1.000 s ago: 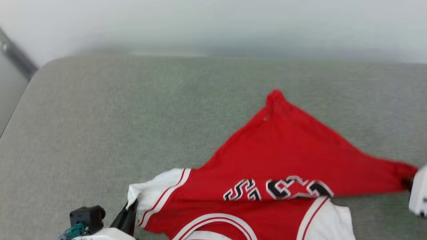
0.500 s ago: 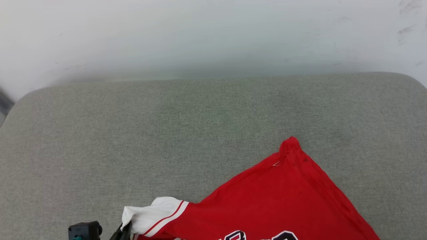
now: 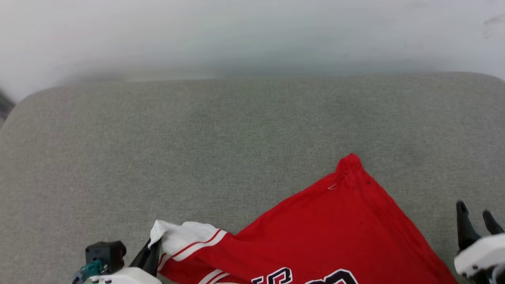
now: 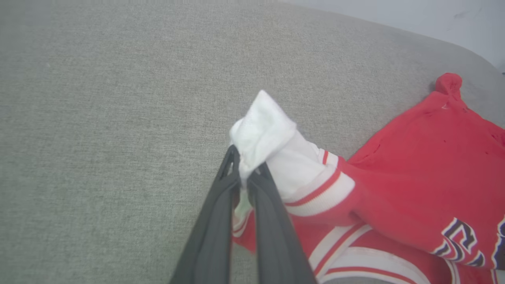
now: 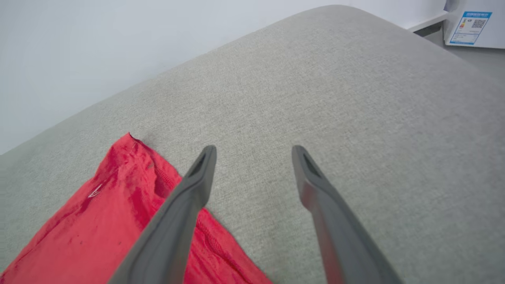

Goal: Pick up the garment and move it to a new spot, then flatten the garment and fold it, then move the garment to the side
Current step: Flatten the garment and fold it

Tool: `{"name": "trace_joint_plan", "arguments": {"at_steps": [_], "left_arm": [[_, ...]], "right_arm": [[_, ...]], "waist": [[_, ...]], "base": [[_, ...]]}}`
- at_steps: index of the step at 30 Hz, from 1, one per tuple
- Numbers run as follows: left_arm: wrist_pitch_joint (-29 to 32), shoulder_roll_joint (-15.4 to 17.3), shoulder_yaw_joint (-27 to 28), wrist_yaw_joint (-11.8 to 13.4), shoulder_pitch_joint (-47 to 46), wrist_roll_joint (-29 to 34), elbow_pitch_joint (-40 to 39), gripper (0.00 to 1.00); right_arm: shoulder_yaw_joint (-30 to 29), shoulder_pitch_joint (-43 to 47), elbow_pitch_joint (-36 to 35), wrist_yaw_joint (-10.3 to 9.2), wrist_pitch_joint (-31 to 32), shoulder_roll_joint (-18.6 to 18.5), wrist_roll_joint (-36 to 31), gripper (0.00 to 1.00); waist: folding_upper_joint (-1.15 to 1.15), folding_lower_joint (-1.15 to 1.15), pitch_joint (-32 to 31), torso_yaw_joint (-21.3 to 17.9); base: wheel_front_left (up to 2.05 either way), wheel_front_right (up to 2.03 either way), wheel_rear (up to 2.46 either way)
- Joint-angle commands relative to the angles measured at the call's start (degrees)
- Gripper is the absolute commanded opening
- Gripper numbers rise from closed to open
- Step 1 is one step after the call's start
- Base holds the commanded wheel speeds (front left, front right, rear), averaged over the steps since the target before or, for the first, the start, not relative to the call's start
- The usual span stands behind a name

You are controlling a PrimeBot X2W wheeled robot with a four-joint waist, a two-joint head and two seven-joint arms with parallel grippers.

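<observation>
Fingers of the left gripper (image 4: 245, 159) are pressed together on the bunched white sleeve (image 4: 268, 126) of the shirt (image 4: 418, 169). The cloth is pinched between their tips and puffs out just beyond them. From that pinch the red body of the shirt runs off to the right of the fingers in the left wrist view and lies on the grey cushion (image 4: 98, 118). Its striped trim is just beside the fingers, and the black lettering is further out along the fold.

The right gripper (image 5: 254, 152) has its fingers spread wide with nothing between them; bare cushion shows in the gap. In the right wrist view the shirt's red edge passes under the left-hand finger, and whether that finger touches the cloth cannot be told. The shirt's pointed corner lies ahead of and to the left of that fingertip. In the head view the right gripper's tips stand just beside the shirt's right edge, over the cushion, with a pale wall (image 3: 236, 35) beyond.
</observation>
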Motion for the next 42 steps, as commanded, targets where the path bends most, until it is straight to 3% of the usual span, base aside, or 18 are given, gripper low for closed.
{"name": "trace_joint_plan", "arguments": {"at_steps": [1,6,13,16,22,28,29,30,34,42], "left_arm": [[-0.12,-0.11,-0.20,-0.25,-1.51,0.56,-0.43,0.00],[-0.56,-0.80,-0.91,-0.77,-4.54,1.57,-1.27,0.00],[-1.22,-1.98,-2.16,-1.64,-7.98,2.72,-1.93,0.00],[-1.61,-2.36,-2.62,-2.10,-9.22,3.12,-2.15,0.00],[-2.58,-3.20,-2.91,-2.79,-11.65,3.51,-2.09,0.00],[-3.55,-4.25,-3.22,-3.50,-12.75,3.00,-0.49,0.00],[-3.64,-4.40,-3.23,-3.59,-12.84,2.90,-0.27,0.00],[-3.78,-4.52,-3.25,-3.65,-12.86,2.81,-0.02,0.00],[-3.34,-4.47,-3.29,-3.76,-12.47,2.16,0.97,0.00],[-2.45,-1.53,-2.43,-3.56,-14.77,3.86,1.21,0.00]], "right_arm": [[0.51,-2.87,1.14,-0.02,-0.25,0.01,-0.11,1.00],[5.73,-12.17,5.61,-0.02,6.80,-2.64,0.81,1.00],[17.38,-23.10,8.74,-0.02,29.33,-10.92,4.48,1.00],[21.96,-26.49,8.06,-0.02,36.24,-13.37,5.04,1.00],[28.81,-31.58,9.77,-0.02,41.30,-16.31,6.49,1.00],[33.15,-31.06,17.04,-0.02,45.39,-16.55,8.77,1.00],[33.70,-30.81,17.96,-0.02,45.92,-16.49,9.15,0.44],[34.12,-30.53,18.70,-0.02,46.17,-16.53,9.55,0.00],[35.33,-30.95,19.61,-0.02,45.66,-16.93,10.93,0.00],[33.64,-36.29,17.56,-0.03,36.93,-18.86,11.95,0.00]], "waist": [[0.00,0.00,1.31,1.00],[0.00,0.00,5.17,2.46],[0.00,0.00,9.00,4.45],[0.00,0.00,10.69,5.35],[0.00,0.00,15.01,6.79],[0.00,0.00,16.55,7.33],[0.00,0.00,16.52,7.32],[0.00,0.00,16.41,7.27],[0.00,0.00,15.27,6.85],[0.00,0.00,11.26,5.27]], "base": [[0.00,0.00,0.00],[0.00,0.00,0.00],[0.00,0.00,0.00],[0.00,0.00,0.00],[0.00,0.00,0.00],[0.00,0.00,0.00],[0.00,0.00,0.00],[0.00,0.00,0.00],[0.00,0.00,0.00],[0.00,0.00,0.00]]}}
